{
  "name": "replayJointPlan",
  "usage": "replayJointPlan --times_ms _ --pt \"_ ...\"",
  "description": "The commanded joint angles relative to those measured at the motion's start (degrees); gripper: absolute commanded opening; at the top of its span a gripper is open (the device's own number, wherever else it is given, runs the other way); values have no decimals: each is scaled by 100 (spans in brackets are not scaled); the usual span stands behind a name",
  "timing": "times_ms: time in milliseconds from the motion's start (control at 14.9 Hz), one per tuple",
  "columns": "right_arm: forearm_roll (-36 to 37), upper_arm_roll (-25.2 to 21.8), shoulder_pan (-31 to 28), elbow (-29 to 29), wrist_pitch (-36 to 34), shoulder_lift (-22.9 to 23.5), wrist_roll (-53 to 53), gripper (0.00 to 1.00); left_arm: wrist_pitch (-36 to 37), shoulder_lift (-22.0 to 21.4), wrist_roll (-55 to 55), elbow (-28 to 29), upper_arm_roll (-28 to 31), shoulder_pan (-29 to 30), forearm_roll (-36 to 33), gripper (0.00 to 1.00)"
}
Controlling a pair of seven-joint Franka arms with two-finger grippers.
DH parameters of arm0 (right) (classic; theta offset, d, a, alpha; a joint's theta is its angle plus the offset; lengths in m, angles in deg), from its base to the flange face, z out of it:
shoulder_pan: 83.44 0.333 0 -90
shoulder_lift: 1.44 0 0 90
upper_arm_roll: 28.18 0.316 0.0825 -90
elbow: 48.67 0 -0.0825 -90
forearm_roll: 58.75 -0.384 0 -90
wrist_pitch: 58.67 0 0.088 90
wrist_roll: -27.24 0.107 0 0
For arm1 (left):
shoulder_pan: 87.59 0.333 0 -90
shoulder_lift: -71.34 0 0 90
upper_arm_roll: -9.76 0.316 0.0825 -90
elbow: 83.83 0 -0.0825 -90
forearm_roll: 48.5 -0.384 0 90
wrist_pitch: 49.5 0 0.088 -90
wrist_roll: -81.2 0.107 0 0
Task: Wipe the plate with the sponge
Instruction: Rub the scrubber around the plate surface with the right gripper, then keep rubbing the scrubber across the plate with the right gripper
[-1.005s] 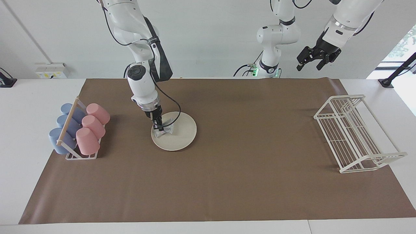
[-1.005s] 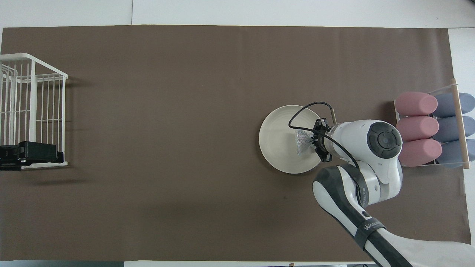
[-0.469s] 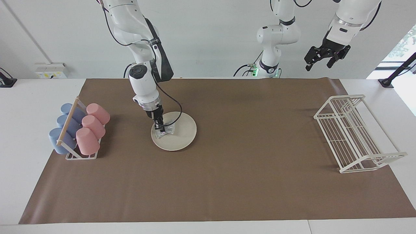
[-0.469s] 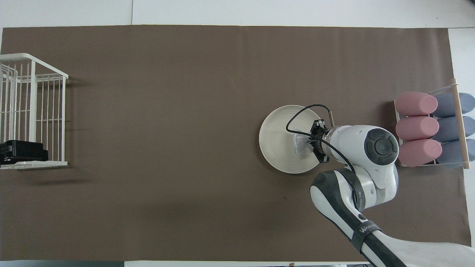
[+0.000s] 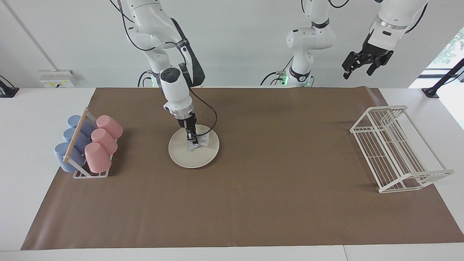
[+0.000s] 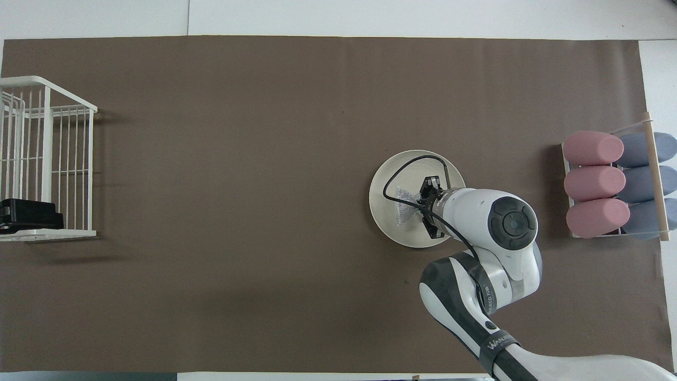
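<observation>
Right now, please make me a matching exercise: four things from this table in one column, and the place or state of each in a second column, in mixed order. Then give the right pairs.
Things:
1. sponge
2. plate
3. left pincer
4. dish rack

Places or states:
A. open, raised in the air, holds nothing
B. lies flat on the brown mat, beside the cup holder
C. stands at the left arm's end of the table
D. pinched in the shut right pincer, pressed on the plate

Pairs: 1-D, 2-B, 3-A, 4-C
</observation>
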Motion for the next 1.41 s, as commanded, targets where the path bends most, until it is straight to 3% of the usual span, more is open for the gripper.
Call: replayJointPlan --times_ms 0,201,536,871,1340 --pt "84 37 85 49 145 -7 255 0 86 12 -74 -84 22 -1 -80 100" --pt "84 29 -11 101 224 -7 185 0 104 -6 -65 -101 22 -1 -80 100" --pt "84 2 -537 93 471 432 -422 0 139 -190 -56 -110 22 -1 -80 100" --pt "154 -24 -1021 84 137 415 -729 0 139 -191 -56 -110 22 -1 -80 100" --pt "172 -7 -891 58 215 415 -625 0 139 -191 -56 -110 22 -1 -80 100"
